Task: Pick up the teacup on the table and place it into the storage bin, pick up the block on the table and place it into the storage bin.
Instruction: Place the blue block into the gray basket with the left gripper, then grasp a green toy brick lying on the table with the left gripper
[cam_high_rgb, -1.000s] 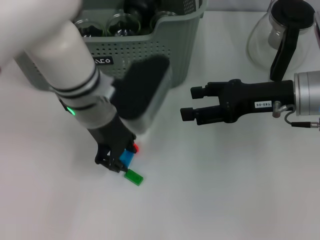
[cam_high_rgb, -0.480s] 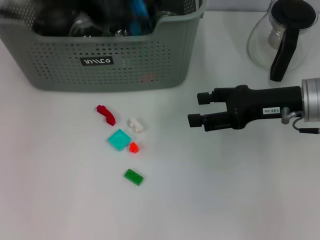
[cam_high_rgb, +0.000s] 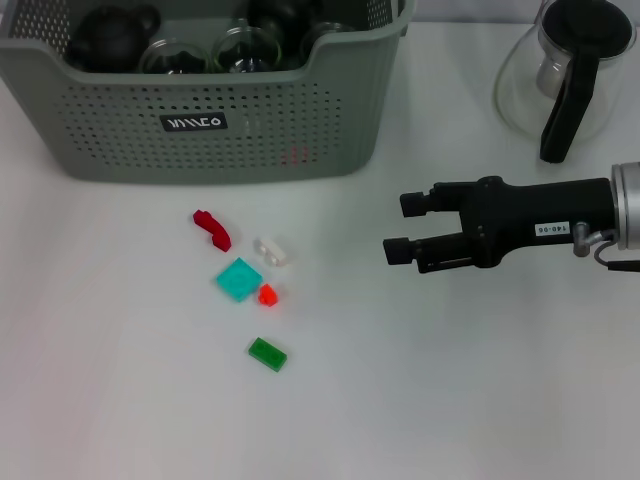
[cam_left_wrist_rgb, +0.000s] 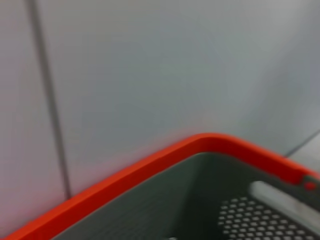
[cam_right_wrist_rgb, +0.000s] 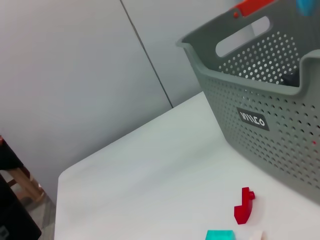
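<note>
The grey-green storage bin (cam_high_rgb: 200, 120) stands at the back left, and the right wrist view shows its perforated wall (cam_right_wrist_rgb: 270, 115). Glass teacups (cam_high_rgb: 243, 50) and a dark teapot (cam_high_rgb: 110, 35) sit inside it; no teacup stands on the table. Several small blocks lie in front of the bin: dark red block (cam_high_rgb: 211, 229) (cam_right_wrist_rgb: 243, 206), white block (cam_high_rgb: 270, 250), teal block (cam_high_rgb: 239, 279), small red block (cam_high_rgb: 267, 295), green block (cam_high_rgb: 267, 353). My right gripper (cam_high_rgb: 403, 227) hovers open and empty to the right of the blocks. My left gripper is out of view.
A glass carafe with a black handle (cam_high_rgb: 570, 70) stands at the back right. The left wrist view shows only an orange-edged grey perforated wall (cam_left_wrist_rgb: 150, 165) against a pale background. A blue piece (cam_right_wrist_rgb: 252, 5) shows above the bin.
The left arm, which was down at the blocks shut on a blue block, swung up over the bin and left the head view. The blue block is gone from the table. My right gripper drifted slightly right.
</note>
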